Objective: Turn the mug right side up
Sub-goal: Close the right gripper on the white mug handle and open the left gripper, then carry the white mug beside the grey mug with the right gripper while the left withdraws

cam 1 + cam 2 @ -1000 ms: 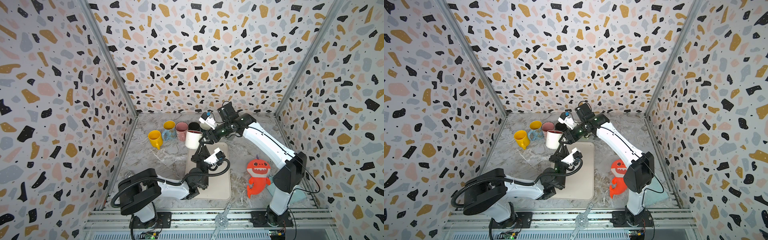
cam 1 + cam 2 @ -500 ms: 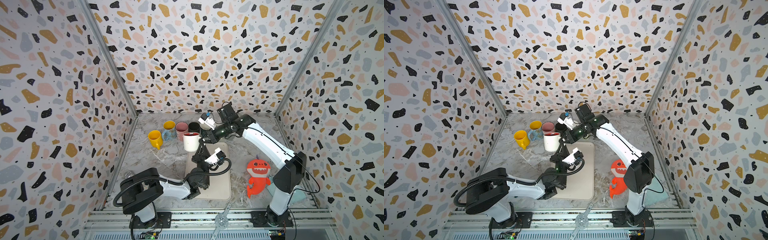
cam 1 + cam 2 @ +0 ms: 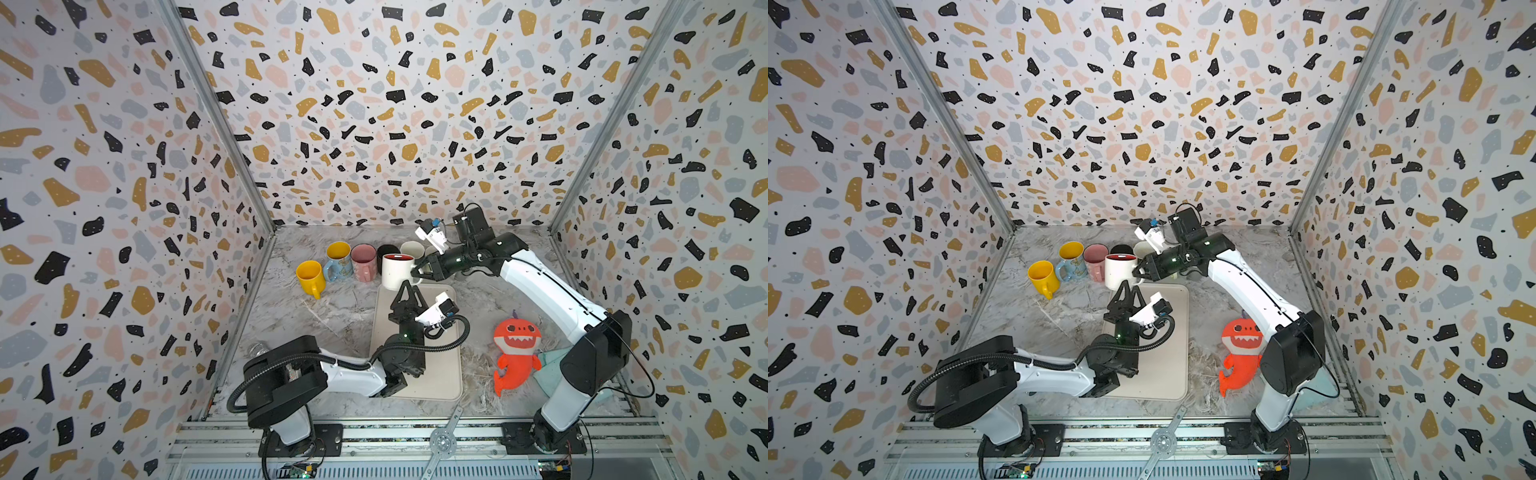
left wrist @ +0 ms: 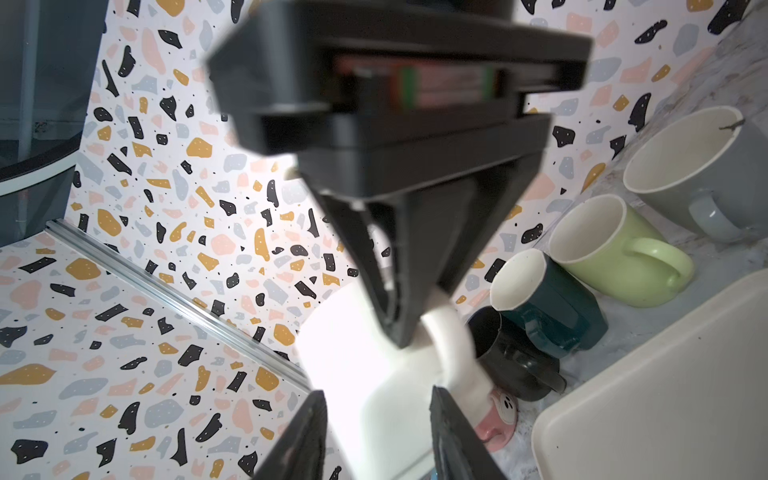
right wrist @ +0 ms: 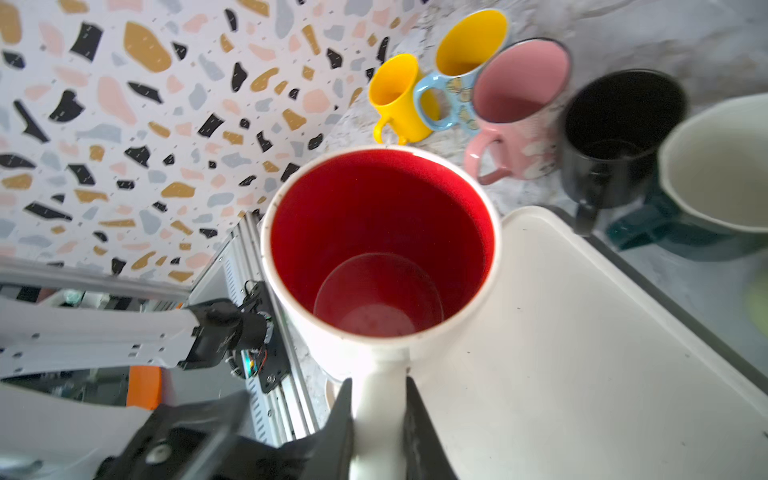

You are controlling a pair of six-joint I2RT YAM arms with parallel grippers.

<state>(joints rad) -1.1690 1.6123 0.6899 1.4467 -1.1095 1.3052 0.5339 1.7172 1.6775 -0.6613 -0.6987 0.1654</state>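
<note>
Pinching the mug [image 5: 378, 249] handle, right fingers [image 5: 415, 424] hold it upright; left fingers [image 4: 303, 444] spread at six o'clock, cups [image 3: 363, 262] at two.

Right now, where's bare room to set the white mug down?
Free: marble floor between yellow mug and tray; tray's right strip beside the left arm. Crowded: mug row along the back; tray's far edge around white mug, left gripper, right gripper.

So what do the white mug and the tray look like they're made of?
The white mug looks like glazed ceramic: glossy white outside, red inside, with a thick rim. The tray is probably plastic: matte cream with a rounded moulded rim, though I can't be sure.
</note>
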